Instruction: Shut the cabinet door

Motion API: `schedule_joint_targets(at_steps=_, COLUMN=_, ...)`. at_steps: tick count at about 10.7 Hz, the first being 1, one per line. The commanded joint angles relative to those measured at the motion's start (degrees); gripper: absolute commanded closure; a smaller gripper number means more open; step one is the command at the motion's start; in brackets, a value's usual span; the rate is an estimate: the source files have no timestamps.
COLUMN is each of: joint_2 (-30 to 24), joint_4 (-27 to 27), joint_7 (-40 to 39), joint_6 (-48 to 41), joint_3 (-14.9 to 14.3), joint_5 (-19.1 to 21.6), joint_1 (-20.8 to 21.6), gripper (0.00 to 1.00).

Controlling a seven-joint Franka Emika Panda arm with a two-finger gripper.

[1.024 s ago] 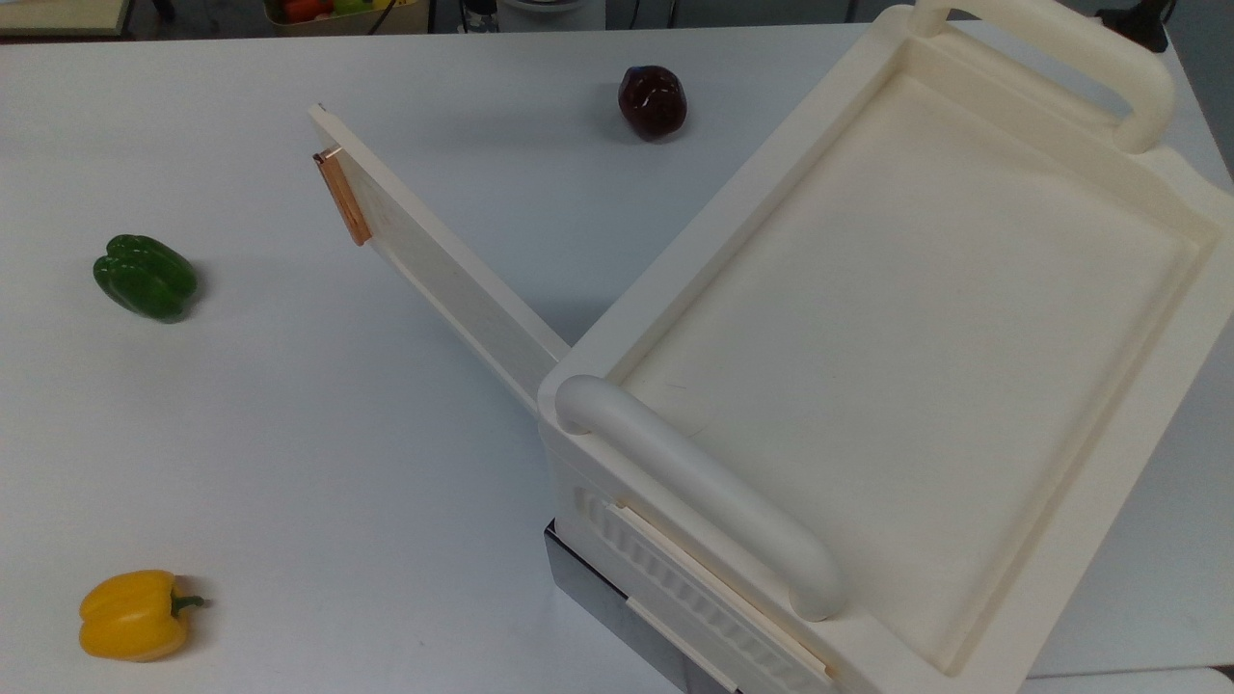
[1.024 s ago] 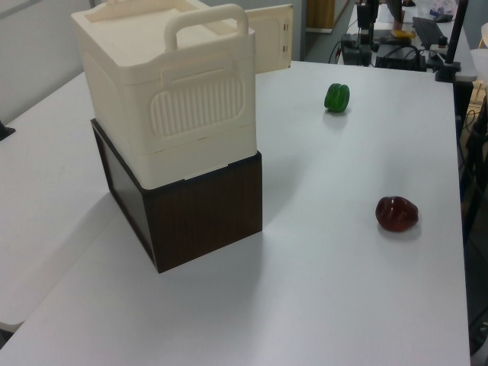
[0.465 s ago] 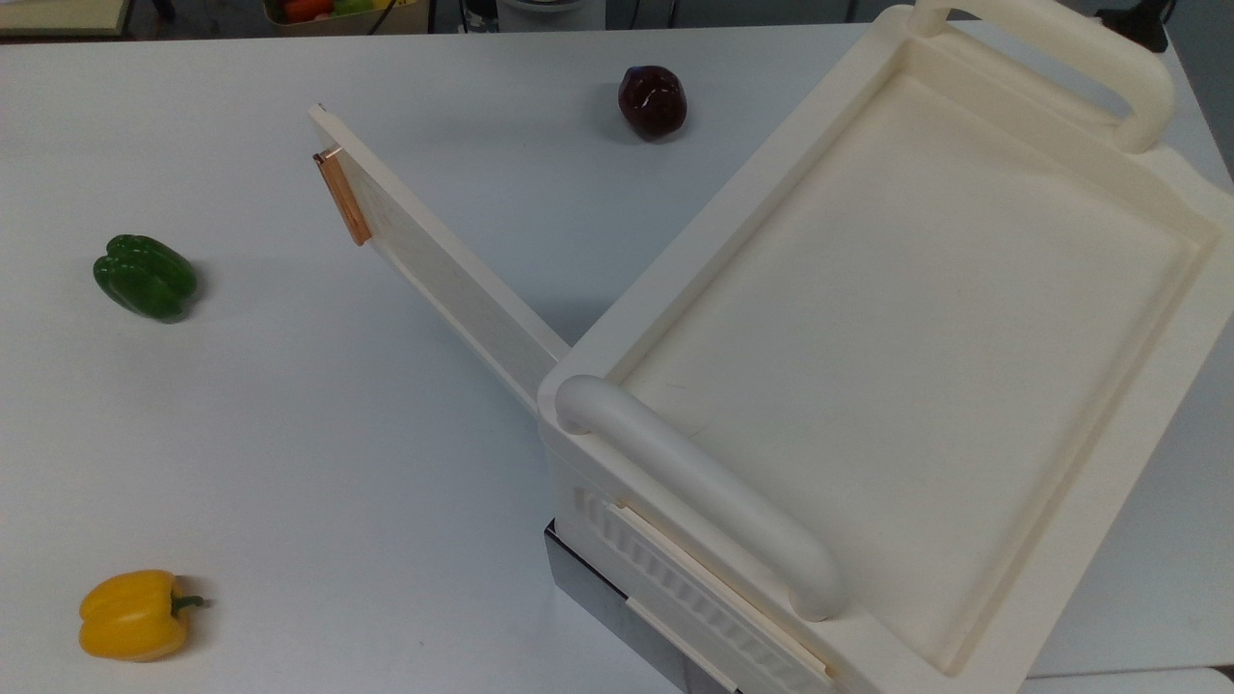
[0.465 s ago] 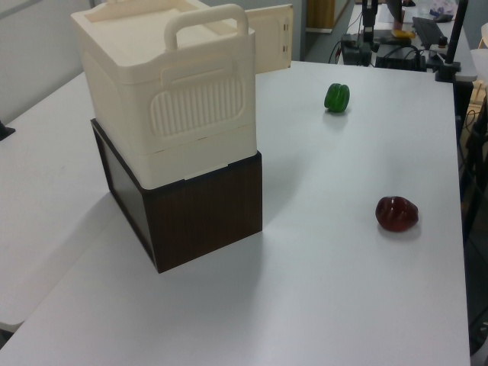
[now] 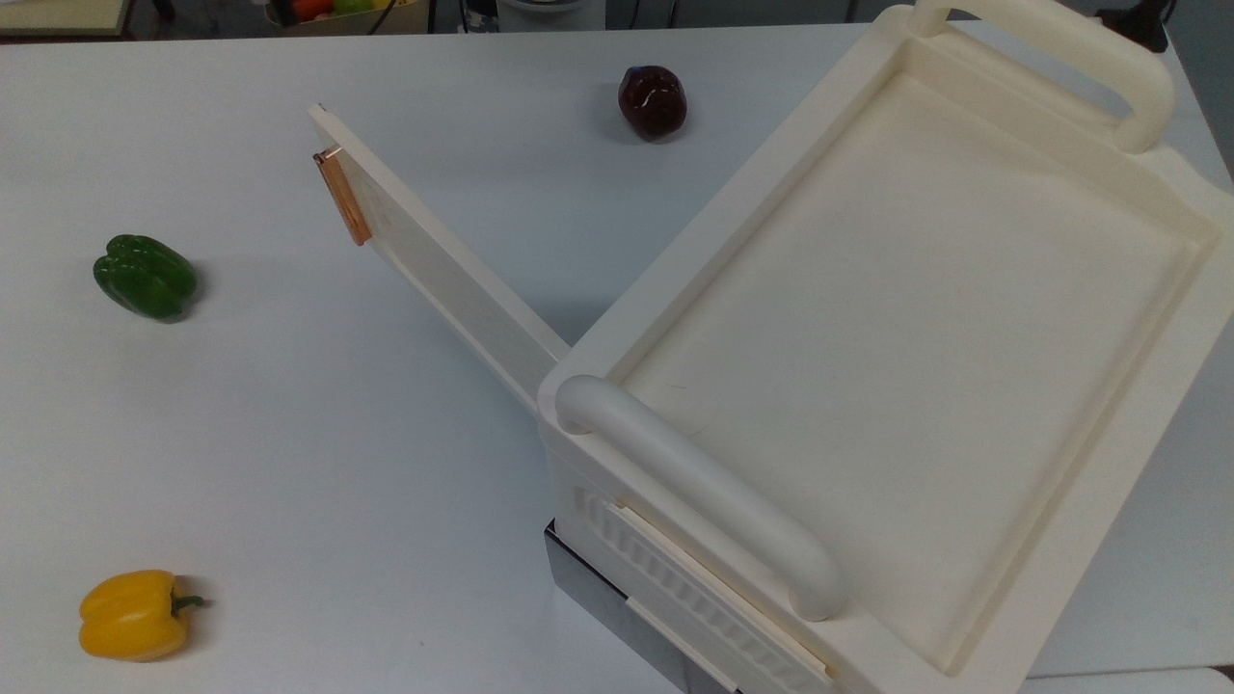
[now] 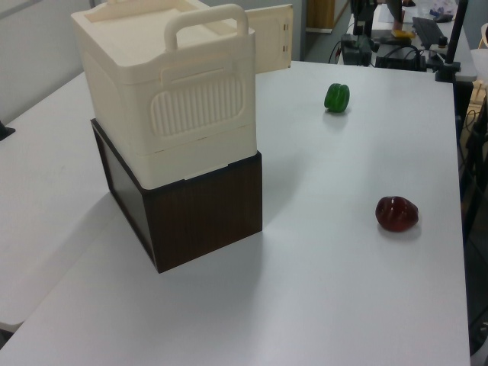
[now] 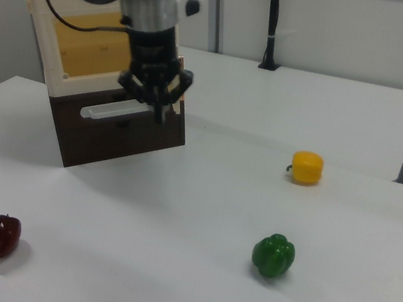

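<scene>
The cabinet (image 5: pixel 906 318) is a large cream-white box with a recessed top and two thick bar handles, standing on a dark base (image 6: pixel 202 217). Its door (image 5: pixel 443 275) stands wide open, swung out toward the top view's upper left. A copper bar handle (image 5: pixel 342 198) sits near the door's free edge. In the left view the door (image 6: pixel 271 34) sticks out behind the cabinet (image 6: pixel 164 84). In the right view my gripper (image 7: pixel 157 103) hangs pointing down in front of the cabinet (image 7: pixel 49 52), whose yellow-orange inside shows.
A green pepper (image 5: pixel 145 277), a yellow pepper (image 5: pixel 133 614) and a dark red apple (image 5: pixel 653 101) lie apart on the white table (image 5: pixel 318 453). The red apple lies inside the angle between door and cabinet. A ribbed side wall (image 5: pixel 694 598) faces the top view's bottom.
</scene>
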Motion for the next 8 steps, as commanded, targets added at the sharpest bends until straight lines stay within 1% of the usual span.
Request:
schedule_joint_targets(at_steps=1, joint_2=2.0, joint_4=-0.3, joint_7=-15.5, joint_6=10.6, joint_3=-0.6, joint_5=0.7, joint_1=-1.9, gripper=1.0)
schedule_joint_targets(at_steps=3, joint_2=2.8, joint_4=-0.3, joint_7=-19.7, joint_6=15.7, joint_3=-0.6, joint_5=1.1, joint_1=-3.0, gripper=1.0)
schedule_joint_targets(at_steps=5, joint_2=4.9, joint_4=-0.2, joint_7=-23.5, joint_6=24.7, joint_3=-0.6, joint_5=1.8, joint_1=-3.2, gripper=1.0)
schedule_joint_targets(at_steps=7, joint_2=6.5, joint_4=-0.2, joint_7=-25.2, joint_6=32.9, joint_3=0.3, joint_5=1.8, joint_1=-2.1, gripper=1.0)
schedule_joint_targets(at_steps=8, joint_2=7.5, joint_4=-0.1, joint_7=-24.9, joint_6=35.7, joint_3=0.5, joint_5=2.0, joint_1=-0.8, gripper=1.0)
